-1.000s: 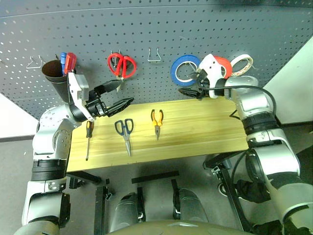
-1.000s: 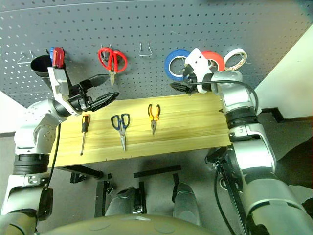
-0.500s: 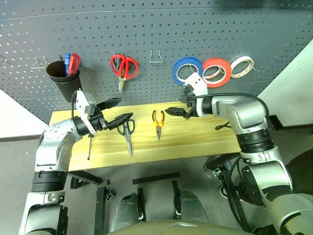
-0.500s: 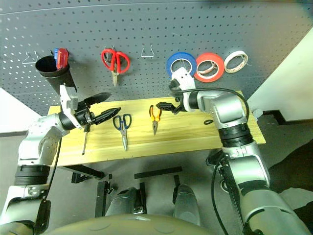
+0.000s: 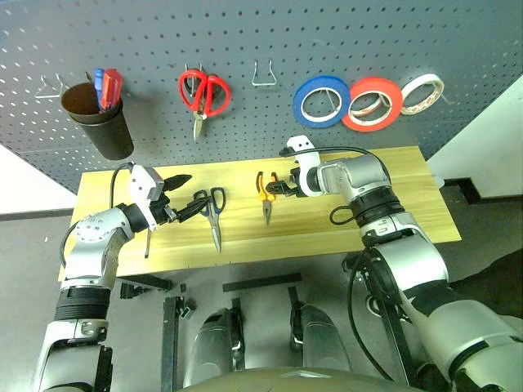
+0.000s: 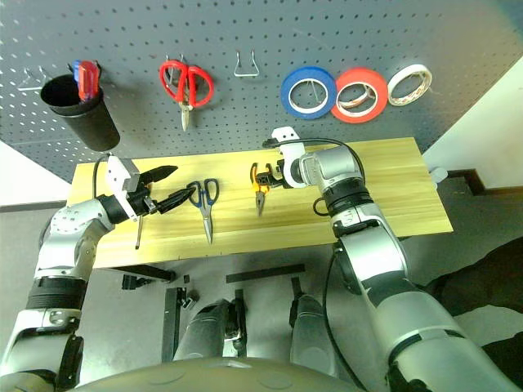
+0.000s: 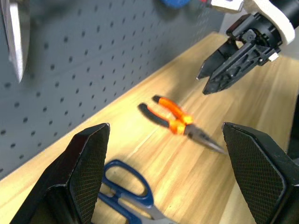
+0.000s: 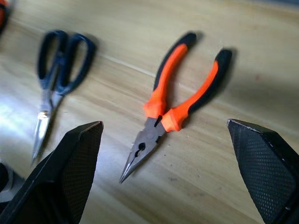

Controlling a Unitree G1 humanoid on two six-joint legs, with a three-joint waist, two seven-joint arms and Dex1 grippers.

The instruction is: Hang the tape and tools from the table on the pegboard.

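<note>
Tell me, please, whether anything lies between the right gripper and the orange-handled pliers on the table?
Nothing visible does. The right gripper, jaws open, hangs just beside the pliers, and its wrist view shows them lying alone on bare table. The scissors lie off to one side, apart from them.

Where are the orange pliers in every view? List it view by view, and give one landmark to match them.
Left eye view: pliers near the table's middle, beside the right gripper.
Right eye view: pliers again mid-table, beside that gripper.
Left wrist view: pliers centre, beyond the left gripper's fingers.
Right wrist view: pliers centre, between the open fingers.
Shared landmark: the blue-handled scissors lying alongside.
</note>
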